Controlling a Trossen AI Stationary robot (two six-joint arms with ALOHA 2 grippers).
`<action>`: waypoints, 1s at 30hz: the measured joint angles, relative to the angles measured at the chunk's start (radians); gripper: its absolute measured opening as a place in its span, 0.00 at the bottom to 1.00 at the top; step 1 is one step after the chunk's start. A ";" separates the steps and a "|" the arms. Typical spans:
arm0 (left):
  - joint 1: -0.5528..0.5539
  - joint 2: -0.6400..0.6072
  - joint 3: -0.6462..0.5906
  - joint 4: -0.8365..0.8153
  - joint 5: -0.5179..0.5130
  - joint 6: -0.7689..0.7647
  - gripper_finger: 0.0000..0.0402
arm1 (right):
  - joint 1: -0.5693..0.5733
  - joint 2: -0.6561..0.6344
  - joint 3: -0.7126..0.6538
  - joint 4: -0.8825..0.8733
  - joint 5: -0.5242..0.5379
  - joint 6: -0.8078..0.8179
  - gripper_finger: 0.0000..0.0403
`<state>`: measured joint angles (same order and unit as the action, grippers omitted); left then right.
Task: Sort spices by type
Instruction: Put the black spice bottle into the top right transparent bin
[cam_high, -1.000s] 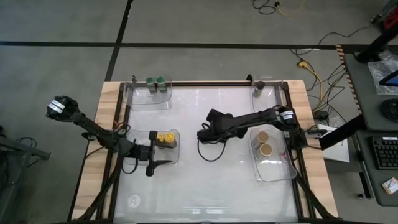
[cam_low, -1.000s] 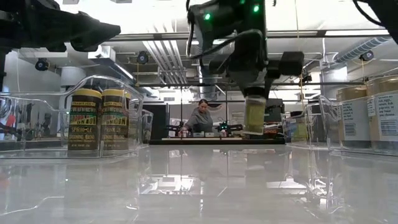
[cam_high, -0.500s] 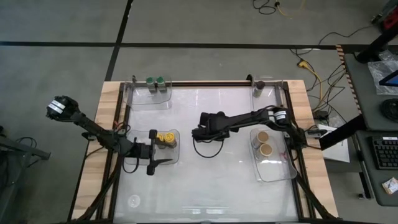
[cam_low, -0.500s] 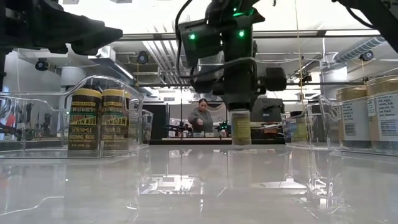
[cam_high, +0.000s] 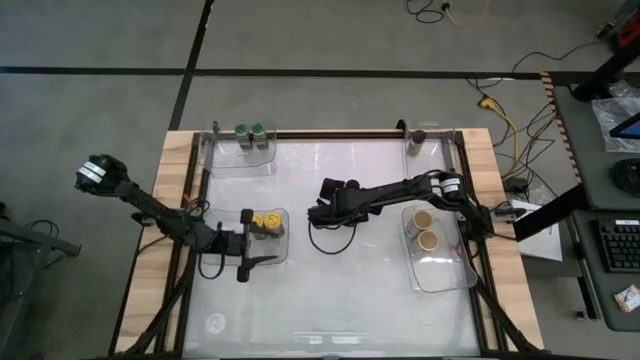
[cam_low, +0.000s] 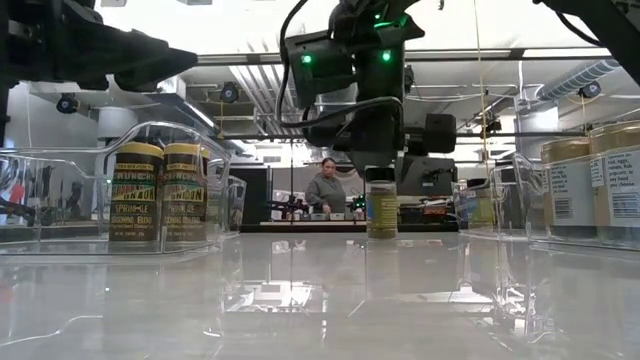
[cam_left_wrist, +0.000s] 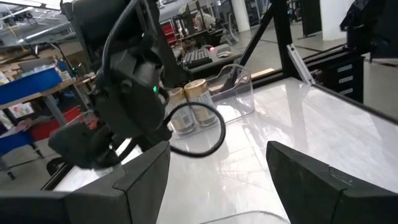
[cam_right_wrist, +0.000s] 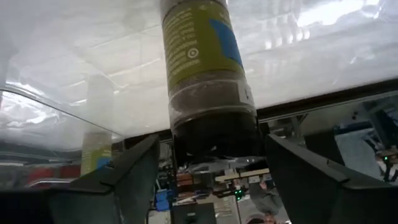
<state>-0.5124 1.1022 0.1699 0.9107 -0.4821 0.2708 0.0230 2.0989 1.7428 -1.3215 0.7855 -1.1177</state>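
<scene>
Lowered since a moment ago, the black-lidded spice jar now stands mid-desk; right end effector has parted fingers flanking it; left end effector open near yellow-lidded jars.

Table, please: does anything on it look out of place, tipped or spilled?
Only one black-lidded jar stands upright mid-table, outside every tray, between the right pincer's open fingers. The left pincer waits by the yellow jars. Nothing is spilled.
</scene>
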 joint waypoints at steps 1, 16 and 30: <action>0.000 0.005 0.000 0.000 -0.006 -0.001 0.62 | 0.003 -0.002 0.000 0.000 0.000 0.008 0.70; 0.000 0.036 0.000 0.032 -0.007 0.012 0.62 | -0.078 -0.326 -0.032 0.082 -0.499 0.838 0.87; 0.000 0.036 0.000 0.039 -0.006 0.042 0.62 | -0.285 -0.461 -0.358 0.510 -0.846 0.988 0.82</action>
<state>-0.5121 1.1385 0.1699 0.9501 -0.4885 0.3127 -0.2617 1.6379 1.3847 -0.8119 -0.0606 -0.1295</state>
